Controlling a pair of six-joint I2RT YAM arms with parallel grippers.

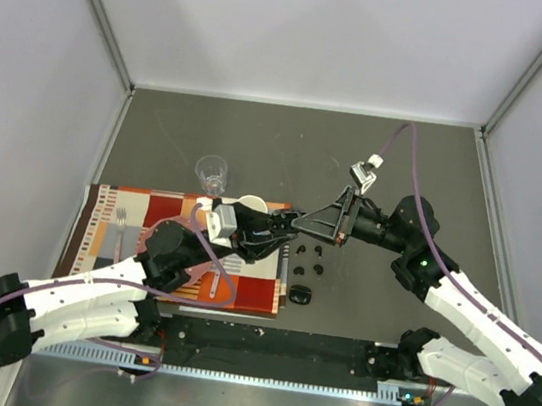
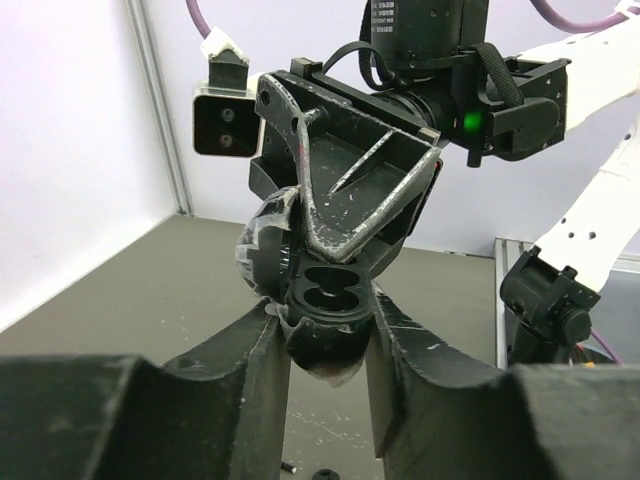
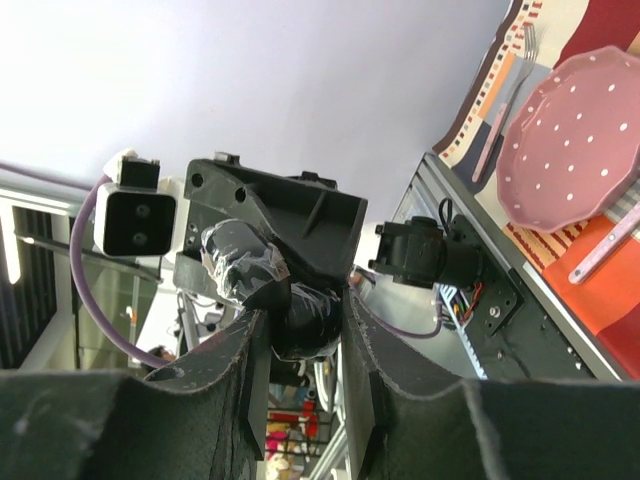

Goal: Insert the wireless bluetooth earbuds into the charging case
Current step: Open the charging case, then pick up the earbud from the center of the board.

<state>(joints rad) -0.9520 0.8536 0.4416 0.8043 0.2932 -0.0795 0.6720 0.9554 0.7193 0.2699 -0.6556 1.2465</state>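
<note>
Overhead, two wrist close-ups.
We look down from near edge of table (image 1: pixel 408 162); wrists face each other, sharing the charging case (image 2: pixel 325 300).

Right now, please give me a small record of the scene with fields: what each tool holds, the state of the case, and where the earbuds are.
left tool: shut on case
right tool: shut on the same case, from the opposite side
case: open, in the air, both sockets look empty
earbuds: four, on the table, below the tools
second case: on the table, near the earbuds
</note>
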